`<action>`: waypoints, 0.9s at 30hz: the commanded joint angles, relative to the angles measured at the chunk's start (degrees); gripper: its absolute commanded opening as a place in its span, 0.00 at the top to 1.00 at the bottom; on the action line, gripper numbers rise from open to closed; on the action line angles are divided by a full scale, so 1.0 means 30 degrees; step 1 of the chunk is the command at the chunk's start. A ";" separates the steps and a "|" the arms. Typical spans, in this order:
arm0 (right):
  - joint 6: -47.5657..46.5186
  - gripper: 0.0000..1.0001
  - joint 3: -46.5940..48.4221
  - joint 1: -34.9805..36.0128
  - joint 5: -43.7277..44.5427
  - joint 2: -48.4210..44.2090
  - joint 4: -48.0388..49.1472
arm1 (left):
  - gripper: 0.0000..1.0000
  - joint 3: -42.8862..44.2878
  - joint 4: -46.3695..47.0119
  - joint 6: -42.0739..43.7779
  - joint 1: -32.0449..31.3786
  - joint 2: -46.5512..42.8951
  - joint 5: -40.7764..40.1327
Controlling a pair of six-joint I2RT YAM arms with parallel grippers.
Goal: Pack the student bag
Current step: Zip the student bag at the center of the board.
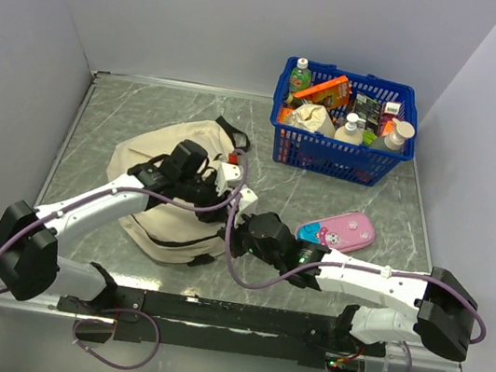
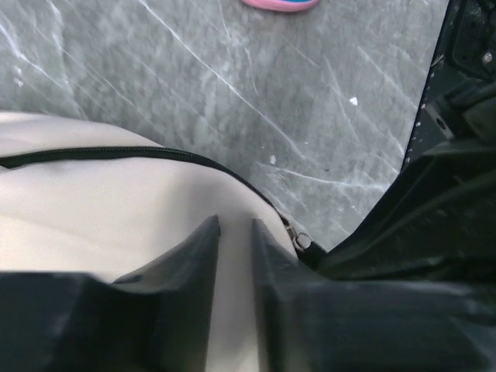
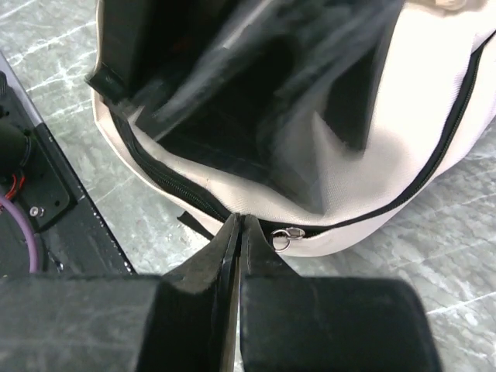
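The left gripper (image 2: 235, 226) keeps only a narrow slot between its two fingers, set on the cream cloth of the student bag (image 2: 93, 217). Only its own camera shows that slot, and I cannot tell whether cloth is nipped. The right gripper (image 3: 237, 221) has its fingers pressed together, tips against the bag's black zipper seam, just left of the silver zipper pull (image 3: 280, 239); that view also shows the dark left gripper. From above, the bag slumps centre-left on the grey table (image 1: 146, 113), with a pink pencil case (image 1: 340, 231) to its right and a blue basket (image 1: 337, 158) at upper right.
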 commanded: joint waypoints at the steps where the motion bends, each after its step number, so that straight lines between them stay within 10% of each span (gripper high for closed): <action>1: -0.0478 1.00 0.1138 0.0469 0.0596 0.0093 0.1299 | 0.94 -0.0047 0.0314 -0.0576 -0.0324 0.0612 -0.0047; 19: -0.1969 1.00 0.3972 0.2462 0.0245 0.3486 0.2238 | 0.99 0.6103 0.1108 -0.1930 -0.0236 0.3601 0.0655; 27: -0.2090 1.00 0.4214 0.2756 0.2207 0.3230 0.1271 | 0.90 1.0495 -1.1311 0.3246 0.1483 0.6408 0.2024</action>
